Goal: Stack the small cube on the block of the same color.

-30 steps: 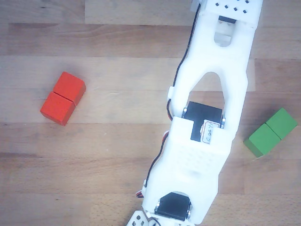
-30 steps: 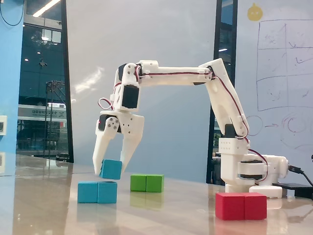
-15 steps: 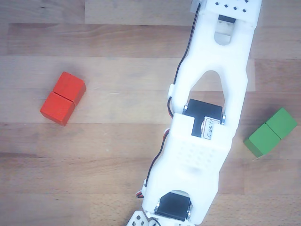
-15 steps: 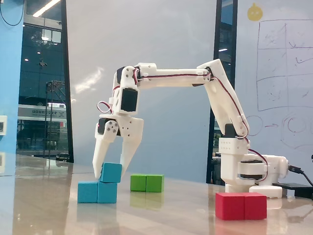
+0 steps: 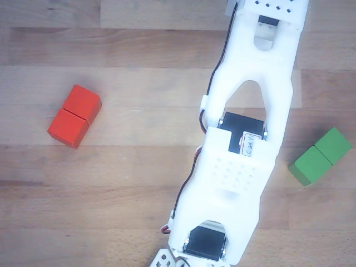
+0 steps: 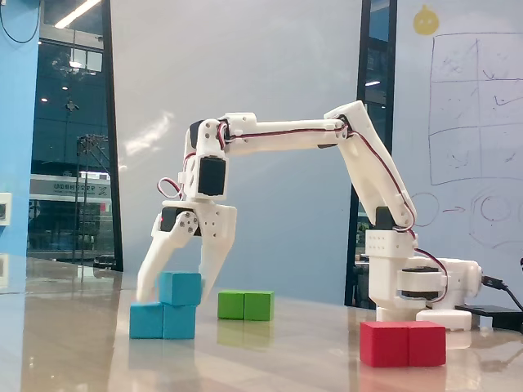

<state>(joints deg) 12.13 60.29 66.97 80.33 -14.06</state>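
Note:
In the fixed view the small light-blue cube [image 6: 181,288] rests on the right half of the blue two-cube block [image 6: 163,321], which lies on the table at the left. My gripper [image 6: 176,294] hangs straight down over them. Its two fingers [image 6: 149,278] stand on either side of the cube and appear to touch both of its side faces. The fingertips reach down to about the block's top. In the other view the white arm [image 5: 245,144] covers the middle, and the cube, the blue block and the fingers do not show.
A green two-cube block [image 6: 245,305] [image 5: 321,156] lies behind and to the right of the blue one. A red two-cube block [image 6: 403,344] [image 5: 74,115] lies nearer the camera. The arm's base [image 6: 413,286] stands at the right.

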